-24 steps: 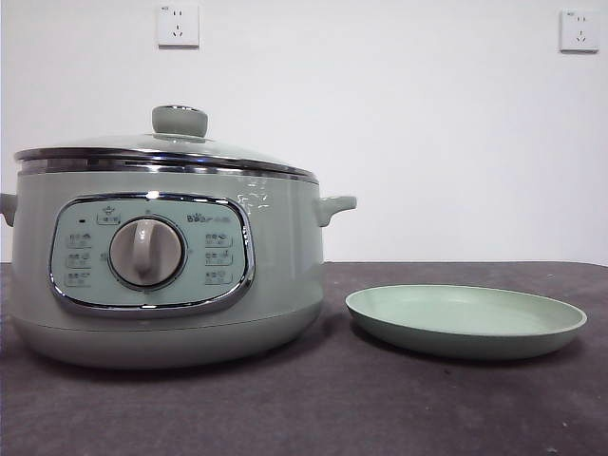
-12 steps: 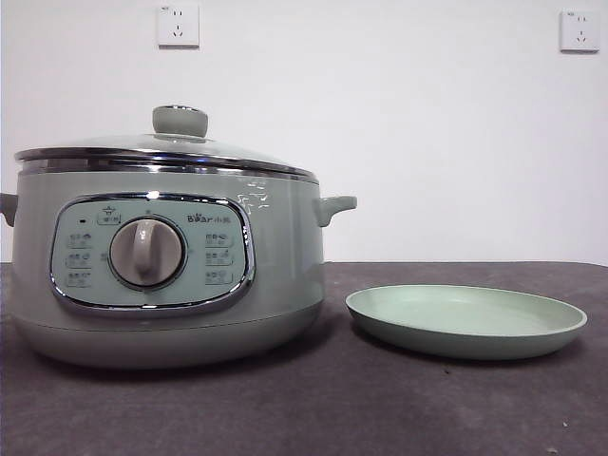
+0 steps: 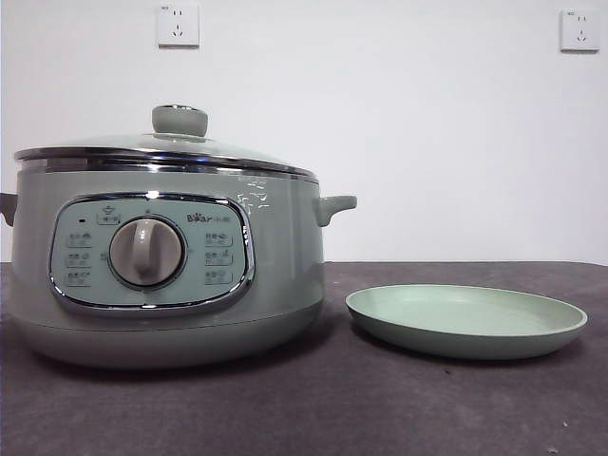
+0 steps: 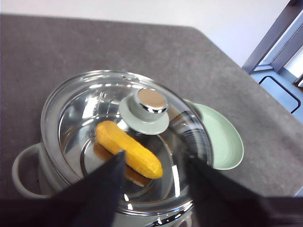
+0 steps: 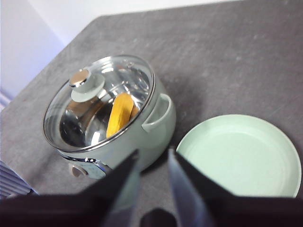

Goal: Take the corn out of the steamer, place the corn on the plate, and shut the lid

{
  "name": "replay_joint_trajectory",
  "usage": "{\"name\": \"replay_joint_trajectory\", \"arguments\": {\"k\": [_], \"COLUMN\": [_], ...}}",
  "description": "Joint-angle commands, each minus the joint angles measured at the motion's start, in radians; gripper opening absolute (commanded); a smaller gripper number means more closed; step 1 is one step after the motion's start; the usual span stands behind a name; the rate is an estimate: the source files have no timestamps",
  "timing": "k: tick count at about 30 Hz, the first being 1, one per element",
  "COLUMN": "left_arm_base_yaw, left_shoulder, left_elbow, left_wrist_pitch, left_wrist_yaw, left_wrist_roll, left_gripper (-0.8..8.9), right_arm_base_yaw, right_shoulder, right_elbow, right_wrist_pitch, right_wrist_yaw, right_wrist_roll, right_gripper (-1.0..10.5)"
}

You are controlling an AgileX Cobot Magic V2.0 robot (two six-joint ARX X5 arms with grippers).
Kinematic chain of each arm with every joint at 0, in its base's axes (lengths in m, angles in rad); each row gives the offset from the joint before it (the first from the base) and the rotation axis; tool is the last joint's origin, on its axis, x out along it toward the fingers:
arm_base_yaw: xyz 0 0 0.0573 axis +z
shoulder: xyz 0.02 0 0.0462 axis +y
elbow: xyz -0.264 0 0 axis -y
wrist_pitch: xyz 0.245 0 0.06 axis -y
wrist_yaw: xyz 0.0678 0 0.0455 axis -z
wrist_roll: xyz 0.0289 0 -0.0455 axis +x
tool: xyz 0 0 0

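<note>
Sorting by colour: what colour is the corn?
Yellow-orange; the corn shows best through the lid in the left wrist view.

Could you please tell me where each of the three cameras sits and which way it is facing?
Front view: low at table height, level on the steamer and plate; no arm shows.
Left wrist view: above the lid, looking down at the corn; left hand open.
Right wrist view: higher, off to the side; right hand open.
All three share steamer and plate.
</note>
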Motion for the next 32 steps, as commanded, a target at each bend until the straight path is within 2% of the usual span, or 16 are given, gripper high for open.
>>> {"name": "replay_joint_trajectory", "arguments": {"k": [1, 6, 15, 21, 28, 32], "left_arm_base_yaw": [-0.006, -0.038, -0.207, -0.33, -0.408, -0.425], "left_shoulder": [0.037, 0.132, 0.379, 0.523, 0.639, 0.672], "left_elbow": [0.014, 0.06, 0.248, 0.296, 0.296, 0.296], "left_wrist_pitch": [0.01, 0.061, 0.055, 0.073, 0.108, 0.113], "left_wrist_yaw": [0.001, -0.008, -0.227, -0.359, -0.469, -0.481], "left_wrist_roll": [0.016, 0.015, 0.069, 0.094, 0.113, 0.116], "left_gripper": [4.12, 4.13, 4.12, 4.1, 4.09, 4.09], "right_arm_base_yaw": [0.002, 0.002, 0.002, 0.002, 0.002, 0.002], "right_shoulder": [0.016, 0.026, 0.026, 0.026, 0.026, 0.026], "right_elbow": [0.003, 0.003, 0.003, 0.003, 0.003, 0.003], "right_wrist_pitch": [0.0, 0.0, -0.003, -0.003, -0.003, -0.003], "right_wrist_yaw": [-0.004, -0.003, -0.001, 0.0, 0.002, 0.003], "right_wrist_roll": [-0.007, 0.008, 0.016, 0.016, 0.016, 0.016], "right_gripper": [4.5, 4.5, 4.4, 4.4, 4.4, 4.4]}}
